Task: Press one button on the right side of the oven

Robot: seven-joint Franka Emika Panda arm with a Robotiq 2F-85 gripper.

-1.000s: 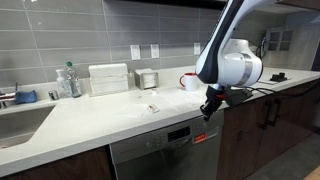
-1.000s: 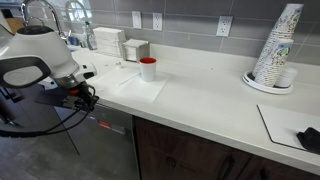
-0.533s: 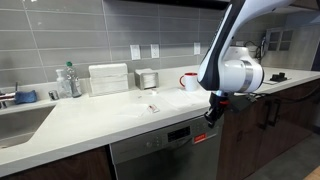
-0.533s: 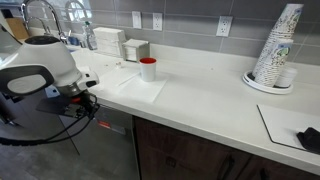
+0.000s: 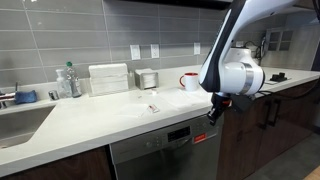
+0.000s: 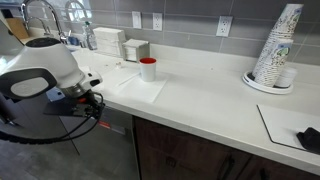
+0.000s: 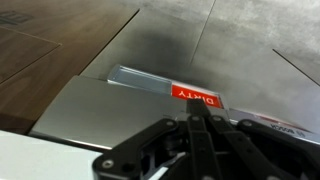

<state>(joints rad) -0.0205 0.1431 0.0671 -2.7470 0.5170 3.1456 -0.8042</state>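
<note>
In an exterior view the sink (image 5: 18,120) sits at the far left of the pale countertop (image 5: 100,118); next along the wall stand a clear bottle (image 5: 71,80), a white box (image 5: 108,78) and a small metal container (image 5: 147,78); a white mug with a red inside (image 5: 189,81) stands further right, just beside the arm. Under the counter edge, the oven (image 5: 160,155) shows its steel front between dark wooden cabinet doors (image 5: 255,130), with its control strip (image 5: 165,135) running along the top; the gripper (image 5: 212,114) hangs fingers-down in front of the counter edge, right at the right end of that strip; whether it touches the strip cannot be told.

In an exterior view taken from the opposite end, the gripper (image 6: 93,102) is at the far left, low against the top of the oven (image 6: 112,135); the white mug (image 6: 148,69) stands on the counter well apart from it; a stack of paper cups (image 6: 277,48) rises at the far right.

In the wrist view the oven (image 7: 90,110) fills the middle as a grey steel face; a red tag (image 7: 197,95) reading "DIRTY" lies on it; the gripper (image 7: 196,120) comes in just below the tag, its fingers (image 7: 190,135) pressed together with nothing between them.
</note>
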